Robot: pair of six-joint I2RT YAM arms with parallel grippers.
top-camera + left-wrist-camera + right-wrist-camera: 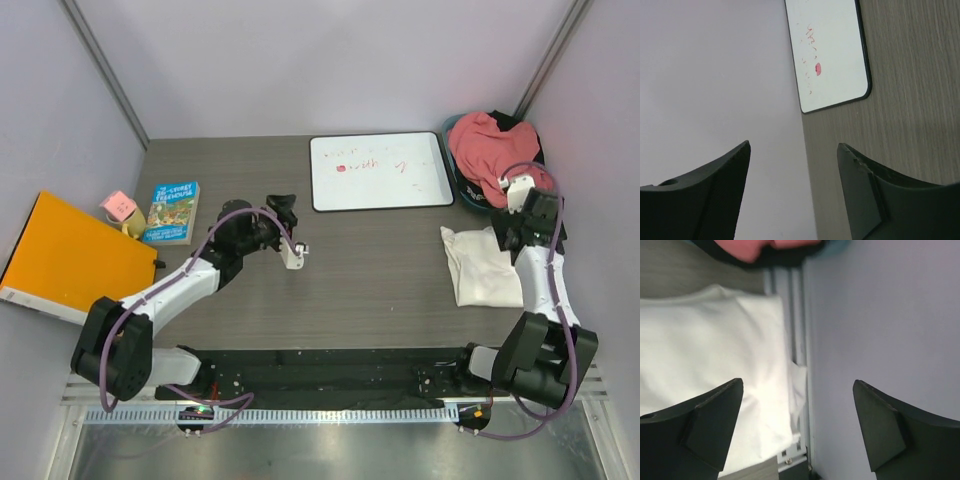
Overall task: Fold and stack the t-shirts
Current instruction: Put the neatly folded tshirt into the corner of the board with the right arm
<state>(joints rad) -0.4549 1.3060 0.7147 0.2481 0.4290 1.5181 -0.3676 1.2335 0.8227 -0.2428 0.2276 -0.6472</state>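
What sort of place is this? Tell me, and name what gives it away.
Probably a robot lab test cell: plain white walls box in a table, two arms are bolted along its near edge, and a whiteboard and a white t-shirt lie staged.

Lab: plain walls point(330, 60), railed table point(380, 270)

White t-shirt point(478, 268) lies folded; salmon t-shirt point(485, 150) apparently crumpled behind it.

one white t-shirt point(482, 268); one salmon t-shirt point(488, 146); one whiteboard point(381, 171); one book point(173, 212); one orange folder point(70, 256)
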